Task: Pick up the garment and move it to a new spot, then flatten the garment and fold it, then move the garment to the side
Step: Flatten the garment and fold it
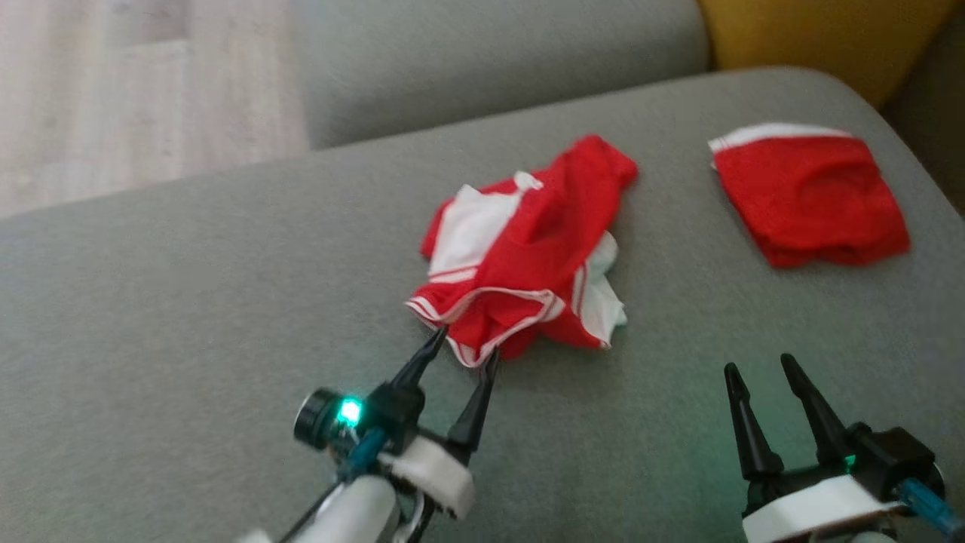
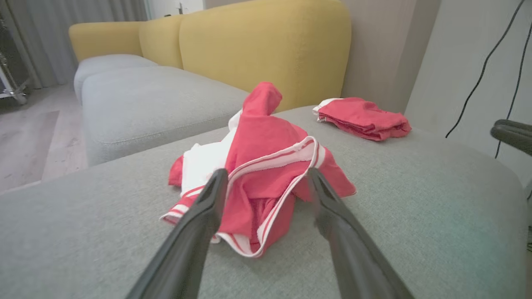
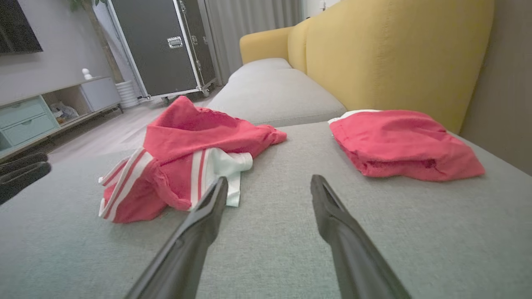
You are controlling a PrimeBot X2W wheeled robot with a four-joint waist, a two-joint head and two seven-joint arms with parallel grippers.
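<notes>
A crumpled red garment [image 1: 528,249] with white panels and striped trim lies in a heap on the grey sofa cushion [image 1: 188,317]. My left gripper [image 1: 466,347] stands open at the heap's near edge, its two fingers on either side of the trimmed hem. In the left wrist view the garment [image 2: 266,166] bulges between the open fingers of the left gripper [image 2: 266,178]. My right gripper [image 1: 761,369] is open over bare cushion, to the right of the heap and apart from it. The right wrist view has the garment [image 3: 187,158] ahead and left of the right gripper [image 3: 270,185].
A second red garment [image 1: 810,196], folded with a white band, lies at the cushion's far right, also visible as the folded piece [image 3: 403,141]. A yellow backrest [image 2: 266,45] rises behind. Another grey seat [image 1: 490,60] lies beyond, and wooden floor [image 1: 113,98] lies off the left edge.
</notes>
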